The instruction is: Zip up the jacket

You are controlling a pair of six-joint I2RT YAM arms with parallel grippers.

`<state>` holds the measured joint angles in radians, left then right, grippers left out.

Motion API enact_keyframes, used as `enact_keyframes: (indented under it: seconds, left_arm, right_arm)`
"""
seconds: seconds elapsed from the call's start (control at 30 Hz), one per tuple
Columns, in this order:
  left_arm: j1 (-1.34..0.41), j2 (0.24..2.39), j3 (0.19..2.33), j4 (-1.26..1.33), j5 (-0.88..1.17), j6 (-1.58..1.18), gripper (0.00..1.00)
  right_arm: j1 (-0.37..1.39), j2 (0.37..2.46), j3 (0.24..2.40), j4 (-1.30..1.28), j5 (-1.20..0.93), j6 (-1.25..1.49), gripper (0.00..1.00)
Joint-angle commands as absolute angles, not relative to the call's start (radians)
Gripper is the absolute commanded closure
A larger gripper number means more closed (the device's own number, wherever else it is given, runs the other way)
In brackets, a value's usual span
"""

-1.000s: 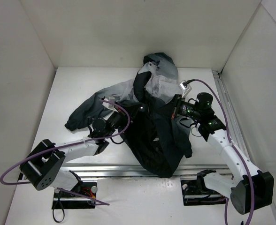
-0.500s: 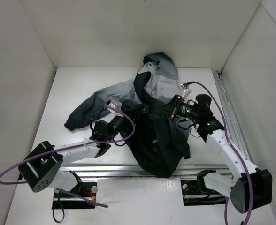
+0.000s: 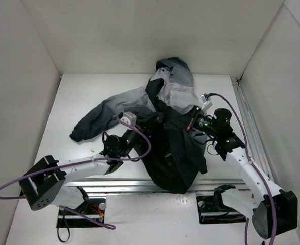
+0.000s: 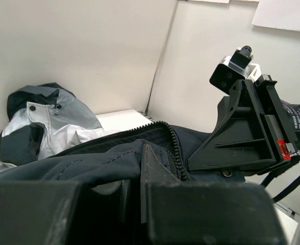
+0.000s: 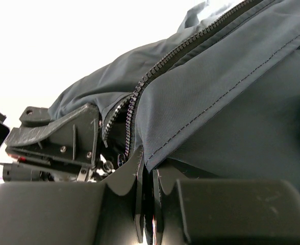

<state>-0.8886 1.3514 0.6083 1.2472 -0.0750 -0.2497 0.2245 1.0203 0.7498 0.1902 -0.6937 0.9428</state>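
Left claw (image 3: 151, 122) farther right now; it and right claw (image 3: 189, 120) tight on grey-charcoal jacket (image 3: 173, 153).

**Colours and patterns, as observed**

Jacket (image 3: 173, 153): plain fabric, no print. It is light grey at the shoulders and shades to dark charcoal over the lower body and the sleeve end.
Hood (image 3: 176, 69): dark slate with pale grey panels.
Zipper (image 5: 140, 89): black teeth on dark tape.
Table (image 3: 78, 97): white.
Walls (image 3: 140, 35): off-white.
Arms (image 3: 83, 164): white links, black joints.
Cables (image 3: 17, 178): purple.
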Motion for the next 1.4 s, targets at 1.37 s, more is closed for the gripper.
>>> enact_keyframes:
  seconds: [1.37]
  left_arm:
    - [-1.014,1.367,0.768,1.381,-0.322,-0.04,1.0]
  right_arm:
    - [0.29,0.922,0.735,0.446,-0.529,0.943,1.0]
